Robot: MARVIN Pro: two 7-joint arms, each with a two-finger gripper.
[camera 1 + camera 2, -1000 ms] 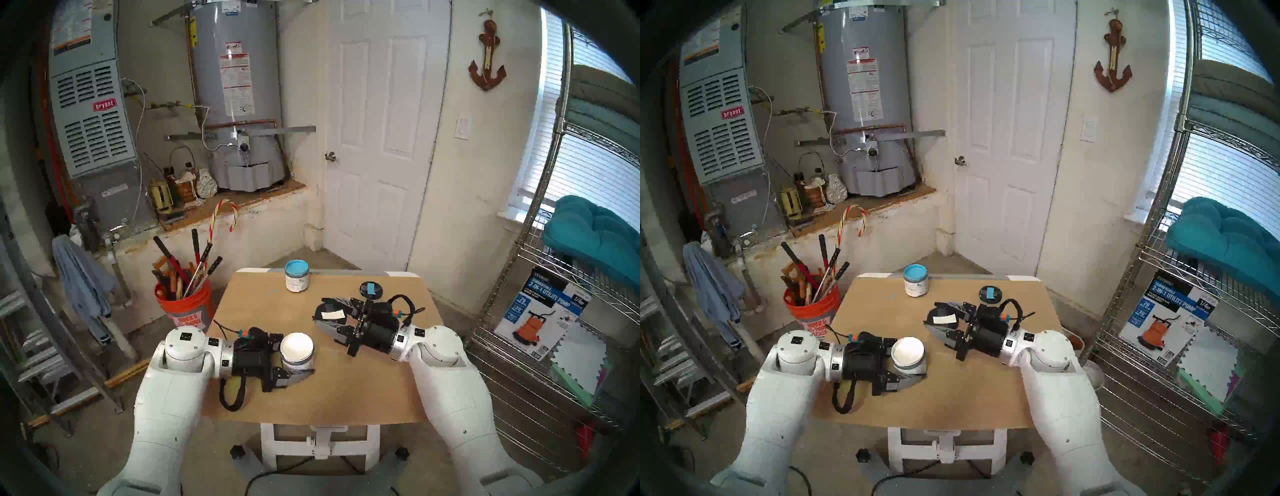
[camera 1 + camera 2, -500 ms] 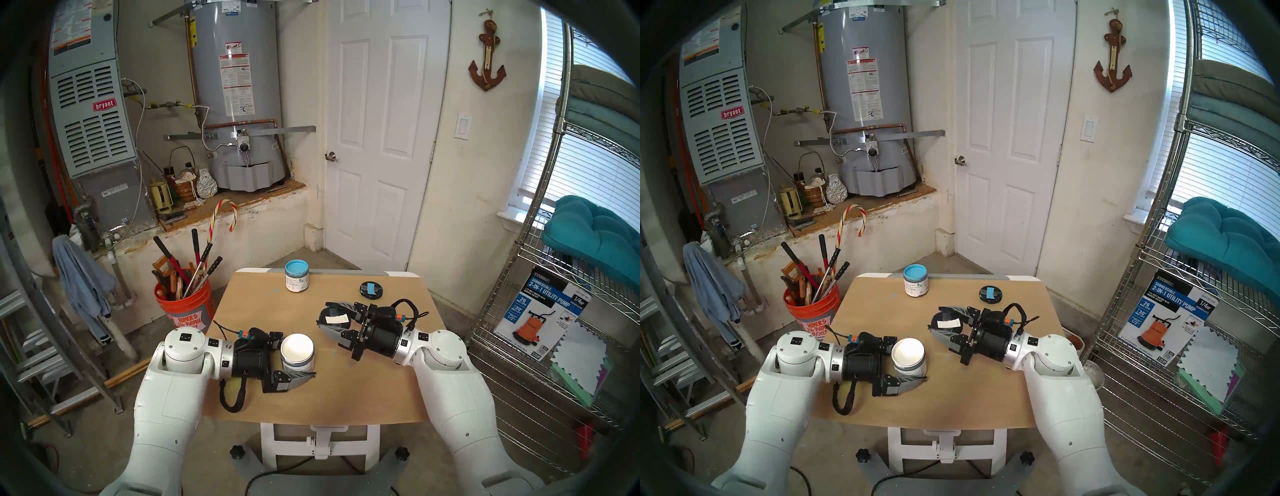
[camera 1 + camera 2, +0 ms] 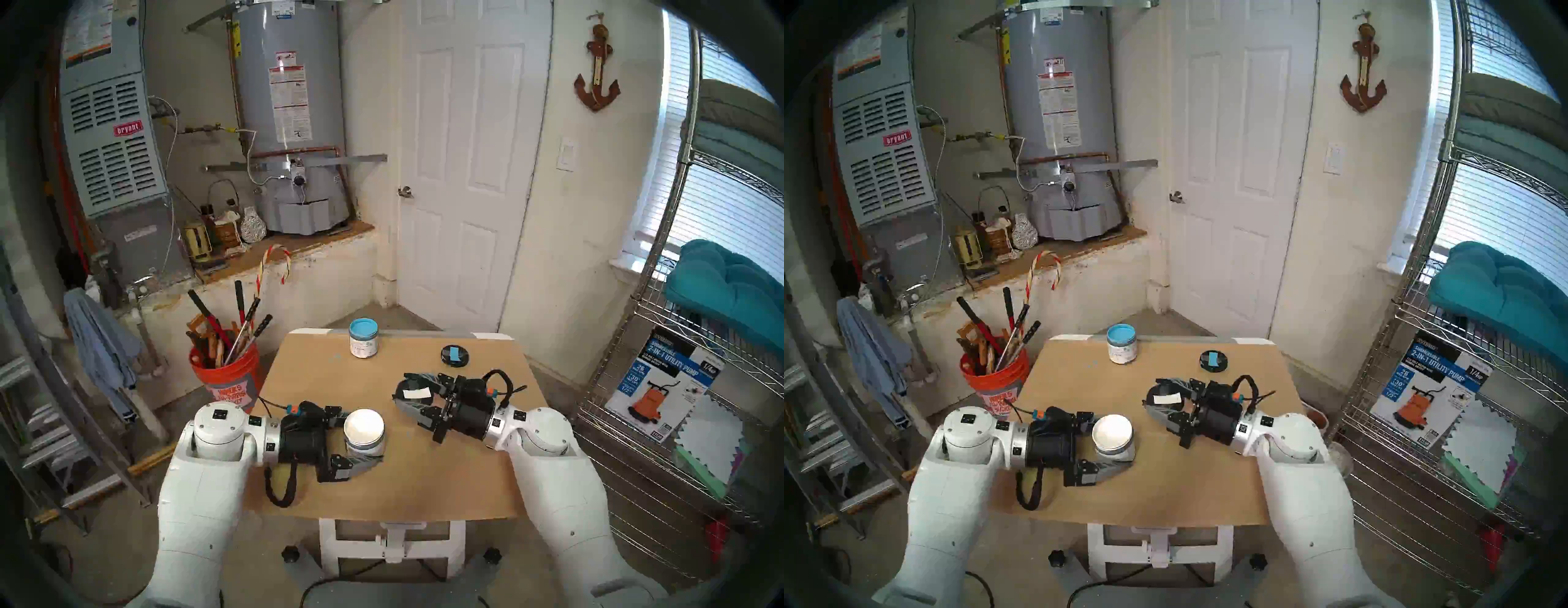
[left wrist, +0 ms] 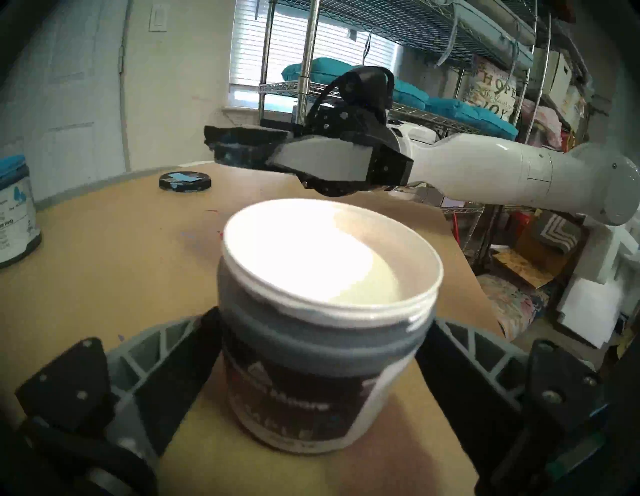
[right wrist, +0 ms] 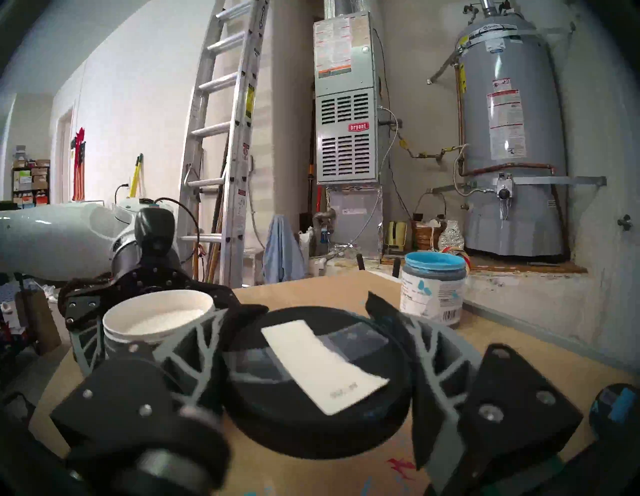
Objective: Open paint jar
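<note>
Standing between left hand (image 4: 322, 391) fingers: paint jar (image 4: 329, 329)

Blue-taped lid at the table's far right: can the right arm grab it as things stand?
Probably not yet. The lid lies close and unblocked, but the right gripper is shut on the white-taped lid; it must set that down first.

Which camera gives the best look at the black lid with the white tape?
The right wrist view: the lid fills the middle, tape strip plain, clamped between the jaws. Both head views show it small from above. The left wrist view catches only its dark edge, side-on.
</note>
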